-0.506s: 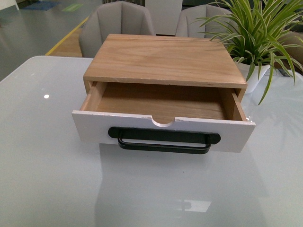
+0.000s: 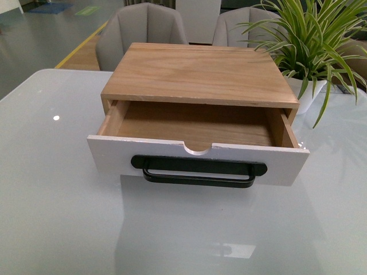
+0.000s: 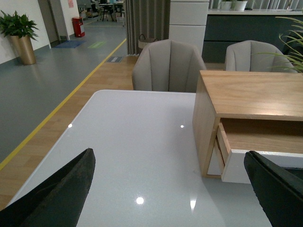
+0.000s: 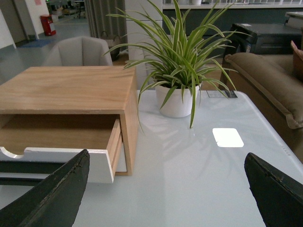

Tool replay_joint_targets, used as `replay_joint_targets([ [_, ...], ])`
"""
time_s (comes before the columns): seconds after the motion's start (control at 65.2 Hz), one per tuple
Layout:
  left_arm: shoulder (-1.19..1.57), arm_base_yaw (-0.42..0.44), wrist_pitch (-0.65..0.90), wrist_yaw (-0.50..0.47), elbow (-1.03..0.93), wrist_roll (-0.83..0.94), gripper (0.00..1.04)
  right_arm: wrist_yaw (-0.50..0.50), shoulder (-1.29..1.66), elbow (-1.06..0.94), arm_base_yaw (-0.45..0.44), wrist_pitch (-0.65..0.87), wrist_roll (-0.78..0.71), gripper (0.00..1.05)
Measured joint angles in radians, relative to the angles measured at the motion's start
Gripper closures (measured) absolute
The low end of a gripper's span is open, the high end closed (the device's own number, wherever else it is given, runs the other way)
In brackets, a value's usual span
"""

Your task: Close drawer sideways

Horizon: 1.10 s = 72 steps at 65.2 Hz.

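Note:
The drawer (image 2: 198, 160) stands pulled out of its light-wood cabinet (image 2: 200, 71) on the table. It has a white front panel, a long black bar handle (image 2: 198, 170) and a semicircular notch (image 2: 198, 148) in its top edge. Its inside is empty. No gripper shows in the front view. My left gripper (image 3: 173, 191) is open and empty, off the cabinet's left side, and the drawer's left end (image 3: 236, 165) shows in its view. My right gripper (image 4: 165, 191) is open and empty, off the right side, with the drawer's right end (image 4: 102, 165) in view.
A potted plant in a white pot (image 2: 307, 94) stands on the glass table (image 2: 57, 217) just right of the cabinet, and shows in the right wrist view (image 4: 177, 101). Grey chairs (image 2: 143, 28) stand behind the table. A sofa (image 4: 265, 80) is off to the right.

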Motion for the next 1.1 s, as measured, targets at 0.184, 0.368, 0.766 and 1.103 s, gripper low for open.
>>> replay_joint_targets([
  [0.184, 0.000, 0.000, 0.000, 0.000, 0.000, 0.000, 0.09, 0.000, 0.000, 0.000, 0.000, 0.000, 0.000, 0.09],
  [0.368, 0.000, 0.000, 0.000, 0.000, 0.000, 0.000, 0.09, -0.188, 0.076, 0.046, -0.059, -0.135, -0.059, 0.09],
  [0.766, 0.594, -0.113, 0.093, 0.233, 0.123, 0.122, 0.09, -0.380, 0.717, 0.125, -0.089, 0.212, -0.523, 0.09],
  [1.103, 1.220, -0.307, 0.614, 0.245, 0.204, 0.386, 0.09, -0.358, 1.165, 0.250, 0.065, 0.345, -0.917, 0.09],
])
